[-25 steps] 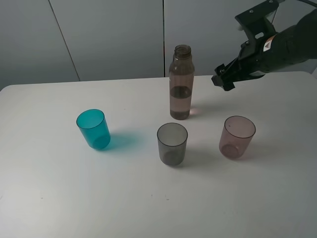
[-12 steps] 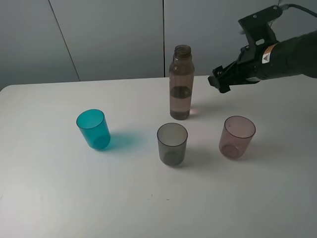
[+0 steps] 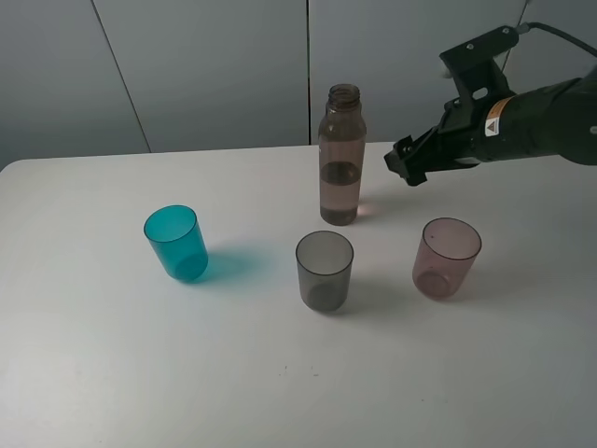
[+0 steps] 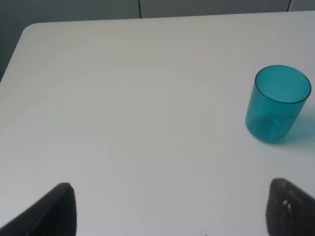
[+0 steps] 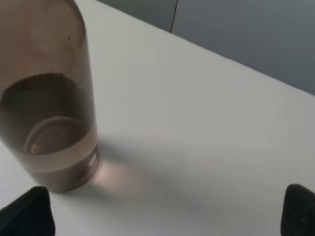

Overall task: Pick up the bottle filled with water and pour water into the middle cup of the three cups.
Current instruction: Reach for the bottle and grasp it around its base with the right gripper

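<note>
My right arm comes in from the right edge of the high view with its forearm sloping down and to the left. That puts the right gripper (image 3: 408, 166) above the table (image 3: 93, 373), just right of the bottle (image 3: 341, 168), about level with its body and clear of it. Through the right wrist camera I see its fingertips (image 5: 22, 216) as dark blurs in opposite corners, spread wide with only bare tabletop between them; the bottle stands off to one side of that gap. The bottle is upright and capless, behind the middle cup (image 3: 325, 271), with the water (image 3: 340, 201) in its lower part. The grey cup sits between the teal cup (image 3: 175, 243) and the pink cup (image 3: 447, 258), all three upright and well apart. I see the left gripper (image 4: 172, 211) only through its own camera: fingers apart, holding nothing, with the teal cup ahead and off to one side. The right arm's upper links are cut off by the frame edge, the right wrist view crops the bottle's neck, and from the high view I cannot judge the jaw gap.
</note>
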`<state>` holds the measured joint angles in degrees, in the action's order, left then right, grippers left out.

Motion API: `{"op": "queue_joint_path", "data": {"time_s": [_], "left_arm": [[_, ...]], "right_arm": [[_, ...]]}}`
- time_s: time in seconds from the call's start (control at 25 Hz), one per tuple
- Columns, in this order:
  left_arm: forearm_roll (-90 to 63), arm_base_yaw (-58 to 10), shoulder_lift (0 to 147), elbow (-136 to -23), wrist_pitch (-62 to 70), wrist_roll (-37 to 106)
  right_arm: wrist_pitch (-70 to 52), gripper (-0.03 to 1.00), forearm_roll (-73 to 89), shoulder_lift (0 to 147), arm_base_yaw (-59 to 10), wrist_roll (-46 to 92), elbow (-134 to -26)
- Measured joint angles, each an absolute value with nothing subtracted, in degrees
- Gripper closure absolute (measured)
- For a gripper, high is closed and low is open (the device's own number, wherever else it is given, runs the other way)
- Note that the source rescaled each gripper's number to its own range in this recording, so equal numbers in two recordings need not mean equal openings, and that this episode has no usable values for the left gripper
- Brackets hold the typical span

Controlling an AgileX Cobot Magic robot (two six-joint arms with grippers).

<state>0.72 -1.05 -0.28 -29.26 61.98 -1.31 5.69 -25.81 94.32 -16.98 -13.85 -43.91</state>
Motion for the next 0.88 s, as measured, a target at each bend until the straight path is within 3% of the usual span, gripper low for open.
{"op": "queue_joint_path", "data": {"time_s": [0.36,0.88], "left_arm": [[0.72,-1.05,-0.28,-29.26,61.98,-1.31],[0.72,-1.05,-0.28,-29.26,61.98,-1.31]], "right_arm": [[12.79,-0.03,-37.48,98.36,-16.98,-25.87,-43.48],[29.40,-0.03,-43.18,98.39,-16.98,-28.05,-40.23]]}}
